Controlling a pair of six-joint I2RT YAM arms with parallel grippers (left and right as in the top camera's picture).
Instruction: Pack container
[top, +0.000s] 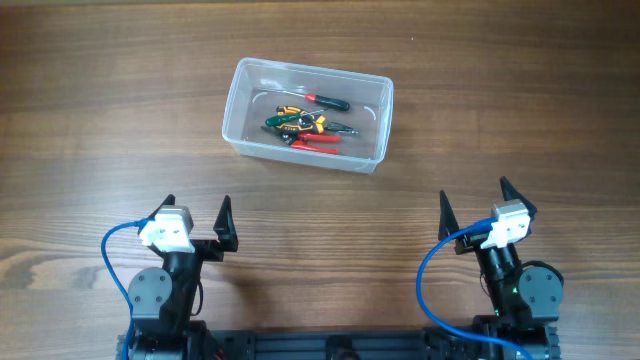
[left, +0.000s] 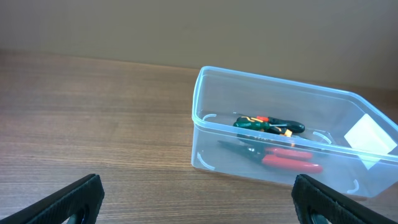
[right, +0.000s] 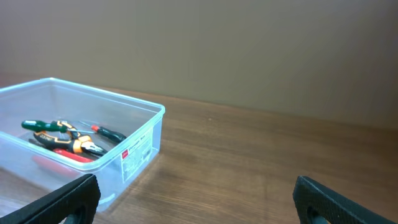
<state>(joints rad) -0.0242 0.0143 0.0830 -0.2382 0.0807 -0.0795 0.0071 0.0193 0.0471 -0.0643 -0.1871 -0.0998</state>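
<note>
Overhead, container: the clear plastic container (top: 236, 112) sits on the wooden worktop (top: 100, 120) toward 12 o'clock, turned slightly, with no lid in sight.
Overhead, contents: a screwdriver (top: 328, 101) lies toward the 12 o'clock wall. A green-handled screwdriver and yellow-and-black pliers are in the middle and red-handled pliers (top: 318, 141) toward 6 o'clock, all bunched together.
Overhead, left gripper: the left gripper (top: 196, 208) is parked at about 7 o'clock above the worktop, well apart from the container. Its fingers are spread wide with nothing between them.
Overhead, right gripper: the right gripper (top: 476, 200) is at about 5 o'clock, likewise wide and empty.
Left wrist, view: the container (left: 273, 79) stands ahead at roughly 1 o'clock. The green-handled screwdriver rests over the red-handled pliers (left: 289, 160), and a white label (left: 370, 137) shows on the far end wall.
Left wrist, fingers: the two dark fingers (left: 68, 202) frame the bottom corners, far apart, holding nothing.
Right wrist, view: the container (right: 106, 96) is at 9 to 10 o'clock, its labelled end wall facing this camera. The tools show through the plastic.
Right wrist, fingers: both fingers (right: 336, 202) are wide and empty.
Step, as I read it: the packing looks done or nearly so, as I see nothing loose on the worktop.
Doing it well: anything more should come in from straight above and go down into the bare floor at the 3 o'clock end, released low. The tub looks light, so I would keep the fingers off its rim to avoid sliding it.
</note>
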